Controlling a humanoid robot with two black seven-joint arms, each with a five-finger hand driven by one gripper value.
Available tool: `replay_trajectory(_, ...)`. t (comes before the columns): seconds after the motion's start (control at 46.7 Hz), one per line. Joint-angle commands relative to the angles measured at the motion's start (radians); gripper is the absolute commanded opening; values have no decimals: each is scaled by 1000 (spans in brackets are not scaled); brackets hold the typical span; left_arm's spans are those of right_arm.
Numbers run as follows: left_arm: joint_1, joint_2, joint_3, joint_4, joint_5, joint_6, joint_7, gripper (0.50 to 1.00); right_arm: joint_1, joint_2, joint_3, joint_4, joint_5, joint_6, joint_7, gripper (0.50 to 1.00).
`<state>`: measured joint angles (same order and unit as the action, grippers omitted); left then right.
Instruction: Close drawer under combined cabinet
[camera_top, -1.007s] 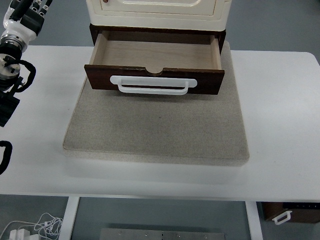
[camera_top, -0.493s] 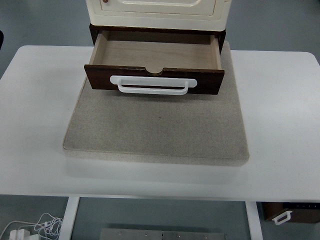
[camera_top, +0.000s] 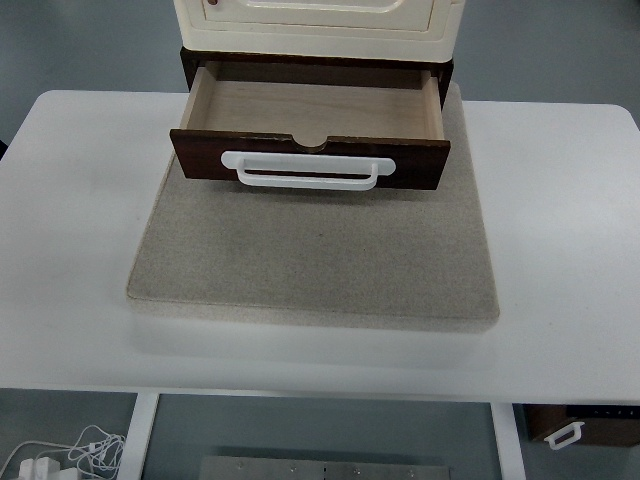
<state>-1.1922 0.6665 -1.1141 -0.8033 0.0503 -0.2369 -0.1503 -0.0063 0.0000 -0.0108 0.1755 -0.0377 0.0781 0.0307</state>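
Observation:
A dark brown drawer (camera_top: 309, 160) stands pulled out from under the cream cabinet (camera_top: 318, 22) at the top centre. Its pale wooden inside (camera_top: 310, 108) is bare. A white bar handle (camera_top: 307, 170) runs across the drawer front, which faces me. Neither robot hand shows anywhere in the top view.
The cabinet and drawer rest on a grey felt mat (camera_top: 315, 250) spread over a white table (camera_top: 80, 230). Below the table's front edge lie white cables (camera_top: 60, 455) on the floor at left and a brown box (camera_top: 580, 425) at right.
The left arm, seen a second ago at the picture's upper left edge, has withdrawn out of view. The drawer stays pulled out as before.

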Motion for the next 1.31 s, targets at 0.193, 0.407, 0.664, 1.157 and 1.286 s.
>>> replay_trajectory(0.193, 2, 79, 20, -272, 3, 8, 0, 996, 0, 0, 0, 1, -1, 0, 0, 952)
replay_trajectory(0.407, -32, 111, 115, -439, 25, 24, -2, 994, 0, 0, 0, -1, -1, 0, 0, 952)
replay_trajectory(0.664, -115, 117, 315, -634, 134, 16, -5, 994, 2, 0, 0, -1, -1, 0, 0, 952)
replay_trajectory(1.157, -159, 35, 612, -797, 351, 10, 2, 994, 0, 0, 0, -1, -1, 0, 0, 952)
replay_trajectory(1.286, -158, 1, 678, -818, 396, 7, 6, 994, 0, 0, 0, -1, 1, 0, 0, 952)
